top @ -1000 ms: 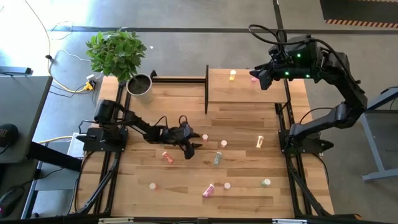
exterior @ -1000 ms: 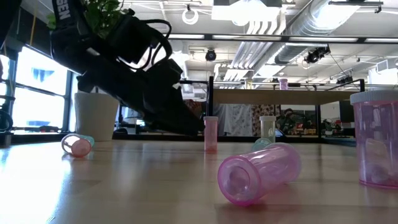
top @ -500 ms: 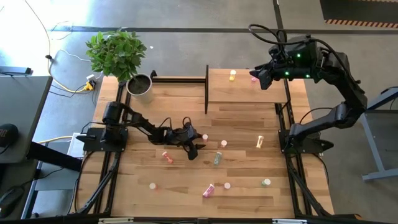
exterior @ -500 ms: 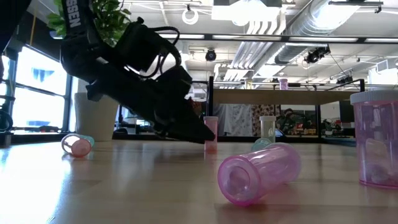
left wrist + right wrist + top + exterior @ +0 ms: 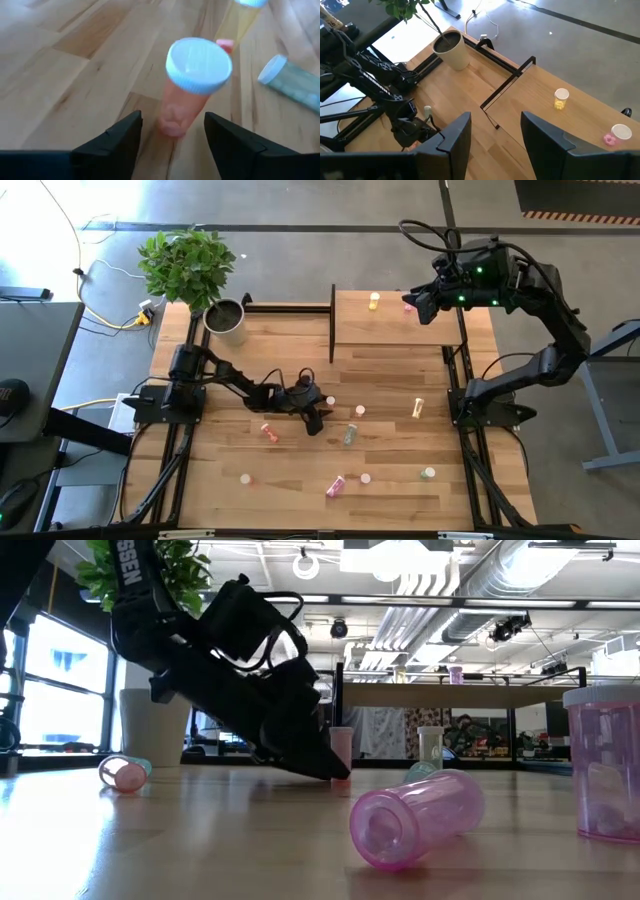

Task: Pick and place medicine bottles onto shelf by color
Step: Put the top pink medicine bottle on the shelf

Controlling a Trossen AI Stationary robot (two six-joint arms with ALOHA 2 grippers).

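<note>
The left gripper (image 5: 170,137) sits low over the surface (image 5: 400,470), and a pink bottle (image 5: 189,82) stands just past its tips. The bottle is upright, white cap on top, right in line with the gap between the two jaws. The jaws are spread, one on each side, and do not touch it yet. I think the next move is a small push ahead, then a squeeze. In the high view this bottle (image 5: 330,399) is a little way out from the black panel of the shelf (image 5: 395,330), and the left gripper (image 5: 312,412) is far nearer to it than the right one.

A second ago the left gripper was farther back; it has slid up to the bottle, and its jaws have come in a little.

Far off, the right gripper (image 5: 422,302) hangs over the shelf with its jaws apart and empty. A yellow bottle (image 5: 374,300) and another pink one (image 5: 408,305) stand on the shelf.
</note>
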